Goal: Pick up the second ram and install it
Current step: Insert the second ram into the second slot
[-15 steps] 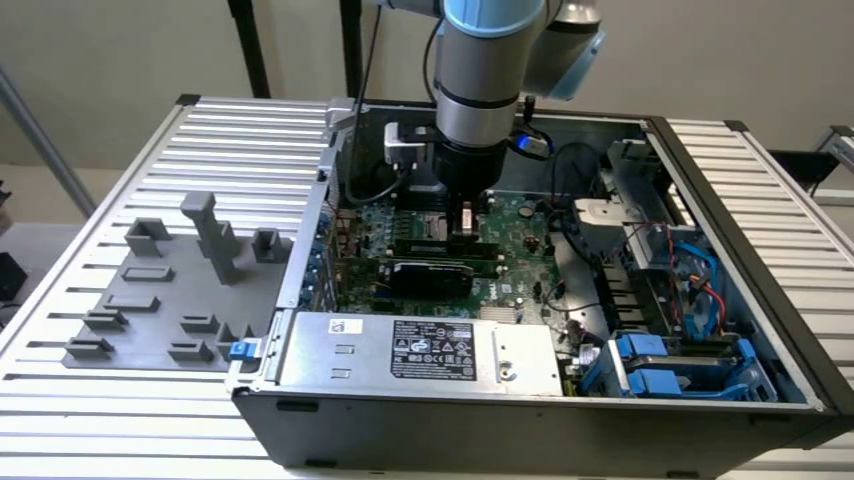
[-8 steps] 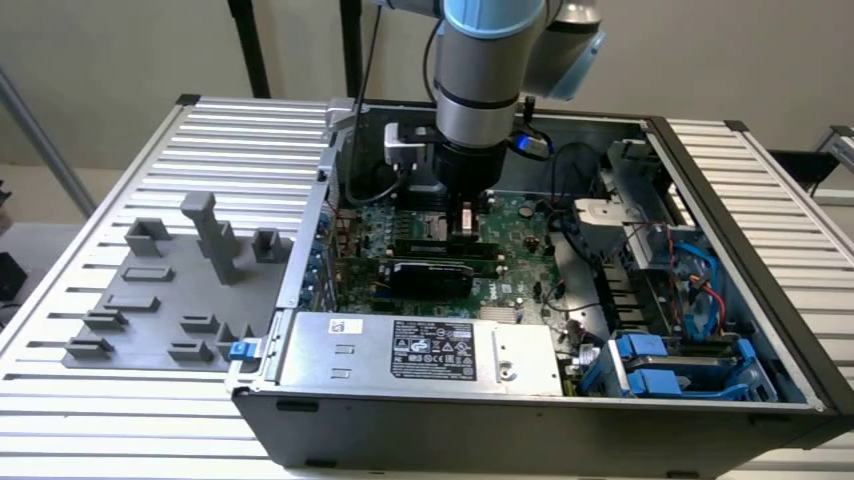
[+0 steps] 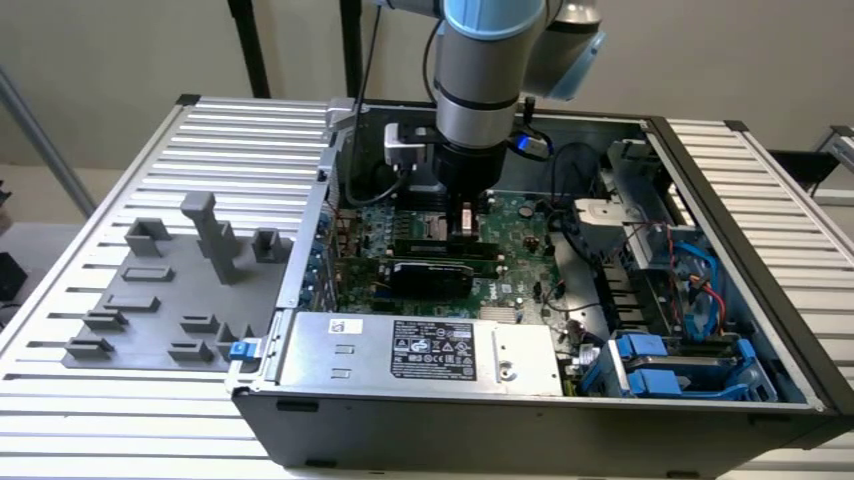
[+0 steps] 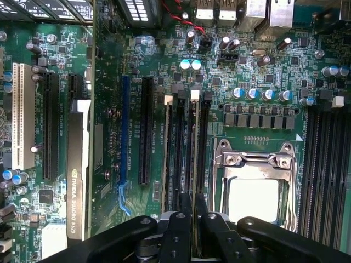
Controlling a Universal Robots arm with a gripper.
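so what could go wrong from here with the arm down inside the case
1. The end effector hangs over the narrow memory slots; slight misalignment could jam it against a slot wall or a white latch.
2. The CPU socket lies right beside them; a sideways slip might hit it.

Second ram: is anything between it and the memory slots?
Nothing visible does. The gripper sits shut right over the black memory slots beside the CPU socket; what it grips between its fingers is hard to tell.
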